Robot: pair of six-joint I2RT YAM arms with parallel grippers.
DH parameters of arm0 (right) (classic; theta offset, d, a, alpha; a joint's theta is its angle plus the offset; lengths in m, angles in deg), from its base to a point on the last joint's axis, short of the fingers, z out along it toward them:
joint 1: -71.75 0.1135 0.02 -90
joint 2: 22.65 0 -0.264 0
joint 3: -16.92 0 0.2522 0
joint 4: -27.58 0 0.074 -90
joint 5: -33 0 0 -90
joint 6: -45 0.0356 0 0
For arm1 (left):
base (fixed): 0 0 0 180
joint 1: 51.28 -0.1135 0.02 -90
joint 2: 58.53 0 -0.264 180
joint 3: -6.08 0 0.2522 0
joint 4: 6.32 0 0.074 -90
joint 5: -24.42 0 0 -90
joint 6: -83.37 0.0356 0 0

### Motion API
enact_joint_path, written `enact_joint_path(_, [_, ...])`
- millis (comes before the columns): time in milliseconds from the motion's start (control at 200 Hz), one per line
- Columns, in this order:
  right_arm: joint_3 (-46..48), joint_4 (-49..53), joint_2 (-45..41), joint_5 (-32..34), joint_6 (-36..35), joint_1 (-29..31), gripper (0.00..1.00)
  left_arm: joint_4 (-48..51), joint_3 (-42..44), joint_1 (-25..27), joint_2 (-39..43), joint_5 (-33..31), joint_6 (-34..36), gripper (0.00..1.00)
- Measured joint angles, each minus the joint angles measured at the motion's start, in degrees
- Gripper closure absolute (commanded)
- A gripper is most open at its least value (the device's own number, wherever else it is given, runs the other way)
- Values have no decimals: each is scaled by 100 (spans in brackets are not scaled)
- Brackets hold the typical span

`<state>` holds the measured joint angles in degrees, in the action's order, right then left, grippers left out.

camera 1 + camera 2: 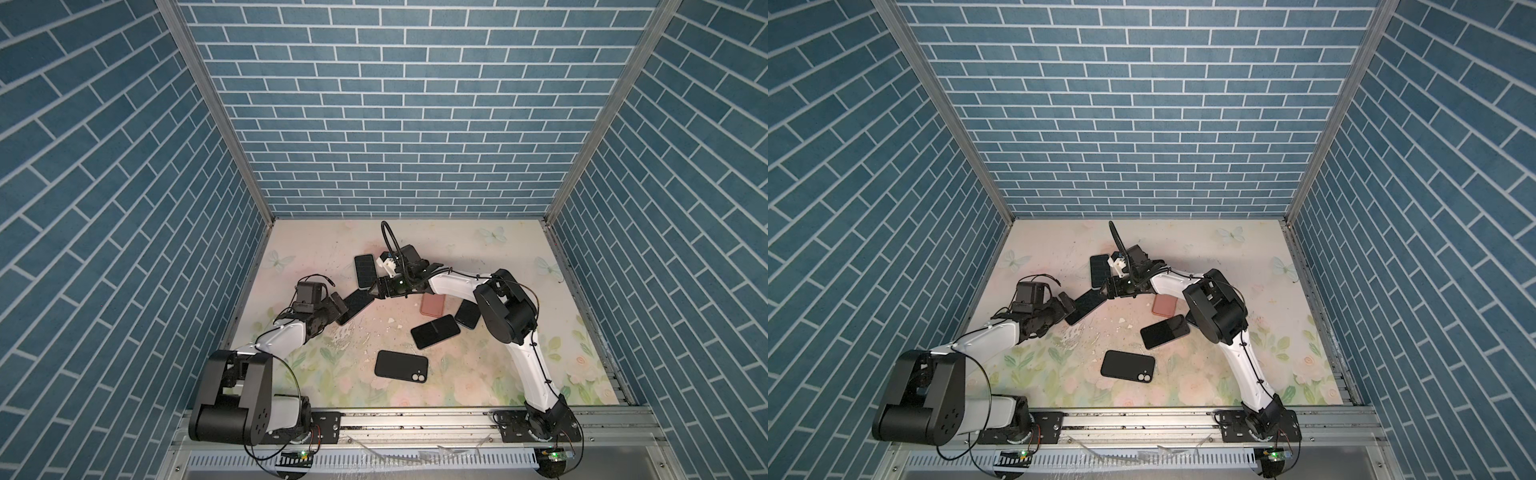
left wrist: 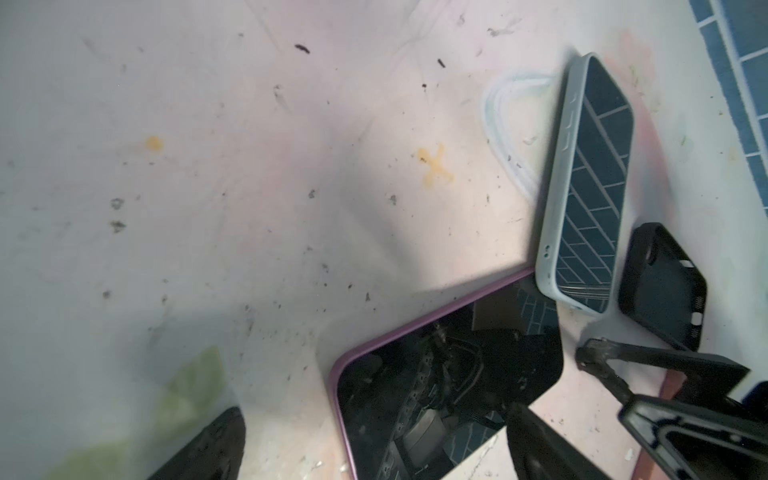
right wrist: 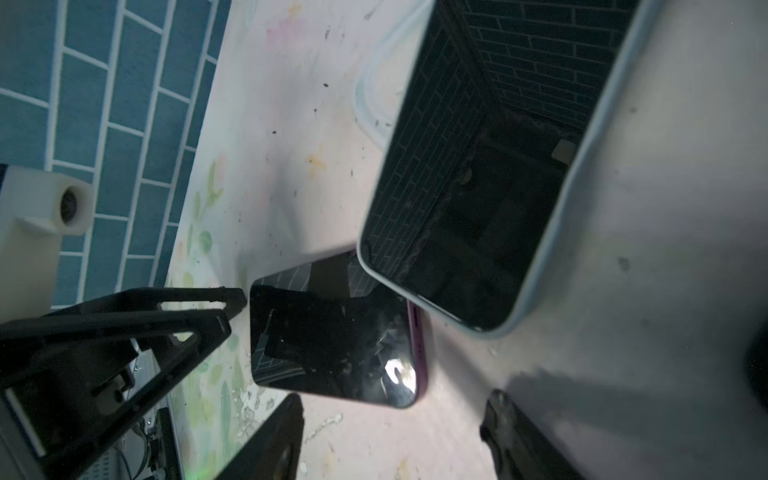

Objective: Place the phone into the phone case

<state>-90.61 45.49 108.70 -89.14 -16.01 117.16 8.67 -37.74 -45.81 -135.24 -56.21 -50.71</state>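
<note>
A phone in a purple case (image 1: pixel 356 304) (image 1: pixel 1086 305) lies screen up on the floral mat, between my two grippers. My left gripper (image 1: pixel 340 311) (image 2: pixel 374 449) is open, and the near end of the phone (image 2: pixel 449 374) lies between its spread fingers. My right gripper (image 1: pixel 375 289) (image 3: pixel 395 440) is closing just past the phone's (image 3: pixel 332 345) far end, with nothing between its fingers. A phone in a pale blue case (image 1: pixel 365 270) (image 2: pixel 590 199) (image 3: pixel 478 187) lies right behind, its corner over the purple one. An empty black case (image 2: pixel 660 282) lies beside it.
A pink case (image 1: pixel 432 304) (image 1: pixel 1165 305) lies partly under the right forearm. A bare black phone (image 1: pixel 435 330) and another dark phone (image 1: pixel 467 313) lie right of centre. A black case (image 1: pixel 401 365) (image 1: pixel 1127 365), back up, lies near the front. Blue brick walls enclose the mat.
</note>
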Motion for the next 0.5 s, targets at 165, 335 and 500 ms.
enact_joint_path(165, [-310, -9, 229, -111, 35, 116, 34, -501, 94, -9, -107, 120, -144, 0])
enact_joint_path(335, [-332, 48, 254, -323, 31, 205, 37, -796, 208, -11, -107, 155, -264, 0])
enact_joint_path(500, [-332, 203, 264, -717, -22, 293, 39, -922, 319, -39, -39, 114, -308, 0])
